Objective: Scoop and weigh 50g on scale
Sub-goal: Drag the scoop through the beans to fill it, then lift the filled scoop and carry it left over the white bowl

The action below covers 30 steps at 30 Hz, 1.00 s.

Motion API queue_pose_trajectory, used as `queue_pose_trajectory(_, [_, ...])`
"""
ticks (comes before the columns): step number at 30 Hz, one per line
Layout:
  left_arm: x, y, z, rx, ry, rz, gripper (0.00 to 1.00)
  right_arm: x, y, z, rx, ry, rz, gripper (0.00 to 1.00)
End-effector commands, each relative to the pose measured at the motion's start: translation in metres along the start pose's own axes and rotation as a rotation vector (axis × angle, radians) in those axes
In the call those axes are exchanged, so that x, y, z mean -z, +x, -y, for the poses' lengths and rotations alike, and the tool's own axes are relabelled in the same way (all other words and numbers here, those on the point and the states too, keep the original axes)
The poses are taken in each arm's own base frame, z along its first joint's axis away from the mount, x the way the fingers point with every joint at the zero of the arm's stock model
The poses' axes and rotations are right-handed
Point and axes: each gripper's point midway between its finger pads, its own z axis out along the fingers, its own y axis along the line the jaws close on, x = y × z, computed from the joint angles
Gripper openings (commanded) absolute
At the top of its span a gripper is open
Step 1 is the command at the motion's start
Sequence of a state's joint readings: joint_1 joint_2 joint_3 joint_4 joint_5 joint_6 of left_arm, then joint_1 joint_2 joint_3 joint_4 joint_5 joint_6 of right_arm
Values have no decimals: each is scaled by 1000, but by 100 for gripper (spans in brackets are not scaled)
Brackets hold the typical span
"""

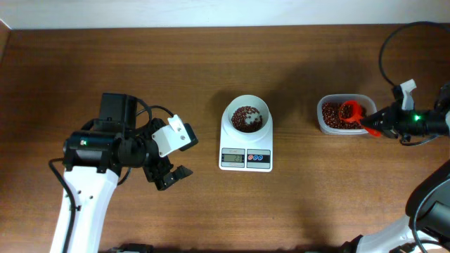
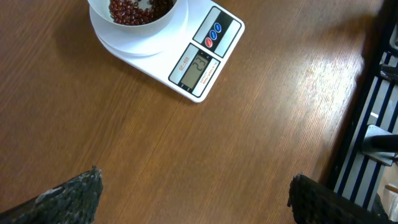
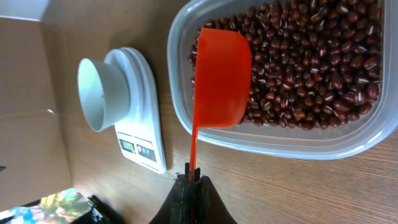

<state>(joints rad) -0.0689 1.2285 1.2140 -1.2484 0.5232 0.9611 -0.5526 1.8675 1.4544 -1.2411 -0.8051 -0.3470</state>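
A: Surface (image 1: 140, 70) first. What sat where, taking the scale (image 1: 245, 159) as the mark?

B: Scale mid-surface. Clear tub (image 1: 320, 125) well apart from it on the right arm's side, near full of red beans (image 3: 311, 68). White bowl (image 1: 246, 105) on the scale's platform, a shallow layer of beans already in it.

A: Pincers?

B: Left pincer (image 1: 172, 176) hung wide and held nothing, off the scale's left side, clear of it. Right pincer (image 3: 193, 180) was clamped narrow on the thin handle of the red scoop (image 3: 222, 74), the scoop's cup over the tub's beans on the side nearer the scale.

A: Loaded?

B: Couldn't tell. The wrist view showed only the cup's plain red face.

A: So the step was a refill dip. How to do it well?

B: My reading: take a shallow bite, not a heaped one, since the bowl was partly filled and overshoot is hard to undo. Lift with the cup level, and clear the tub wall before crossing toward the scale. Stop above the bowl's middle without touching its rim, because a nudge would upset the reading. Tip slowly, a trickle at a time.

A: And the display (image 2: 198, 65)?

B: Lit, and the digits were clear enough to read. Pause between pours so it settles.
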Motion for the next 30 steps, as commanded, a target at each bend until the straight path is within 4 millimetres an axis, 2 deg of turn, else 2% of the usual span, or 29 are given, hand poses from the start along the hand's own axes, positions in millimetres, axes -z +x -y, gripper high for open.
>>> queue_pose_trajectory(1, [5,-4,-2,2,-13,12,99,1,-3,-8,-2,-77,27,4])
queue_pose_trajectory(13, [5,-4,-2,2,-13,12,99,5,-14,-37,-1,-244,88,4])
queue_pose_trajectory(16, [5,-4,-2,2,-13,12,99,0,-13,-43,12,-254,74,4])
queue_pose_trajectory(26, [5,-4,-2,2,-13,12,99,-46,8,-94,124,-292,-79,4])
queue_pose_trajectory(30, [5,-4,-2,2,-13,12,99,-65,19,-125,188,-355,-135,4])
